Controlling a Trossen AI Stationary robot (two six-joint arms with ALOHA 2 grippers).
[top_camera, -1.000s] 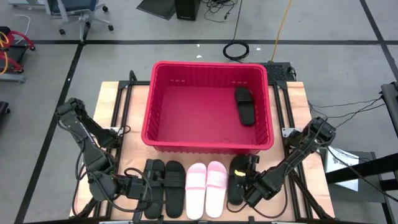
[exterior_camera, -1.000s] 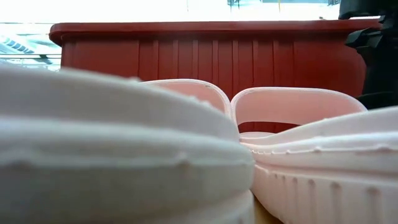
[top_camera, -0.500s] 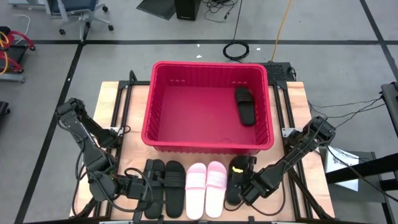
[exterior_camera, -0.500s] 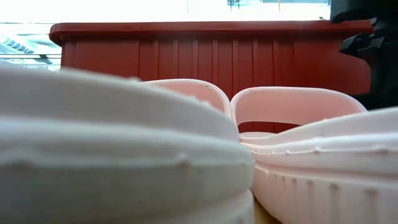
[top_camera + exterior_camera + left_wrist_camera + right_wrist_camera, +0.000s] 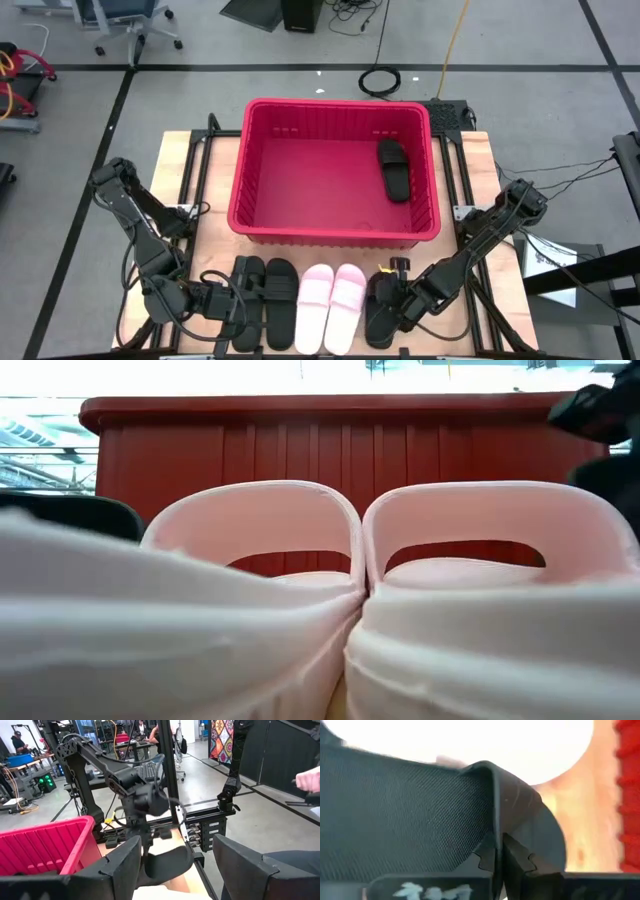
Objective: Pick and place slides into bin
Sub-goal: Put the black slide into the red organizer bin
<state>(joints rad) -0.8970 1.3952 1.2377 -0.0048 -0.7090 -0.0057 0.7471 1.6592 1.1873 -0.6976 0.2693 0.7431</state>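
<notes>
left gripper [image 5: 238, 303] at the black slide pair [image 5: 266, 300], table's [image 5: 205, 240] front left, jaws spread. pink pair [image 5: 330, 305] mid front. right gripper [image 5: 392, 305] jaws clamped on a black slide [image 5: 380, 312]. another black slide [image 5: 393, 168] lies in red bin [image 5: 335, 232].

— What sort of place is this?
— A robotics lab or workshop. The wooden-topped table [image 5: 200, 215] stands on a grey concrete floor [image 5: 540, 110] marked with dark lines, with a coiled black cable [image 5: 380, 80] and a yellow cord [image 5: 455, 40] lying beyond its far edge.
— Anything else?
— A blue wheeled office chair [image 5: 125, 22] at far left, black metal frames [image 5: 167, 775] and more equipment in the left wrist view, and a person [image 5: 20, 742] at a far bench
</notes>
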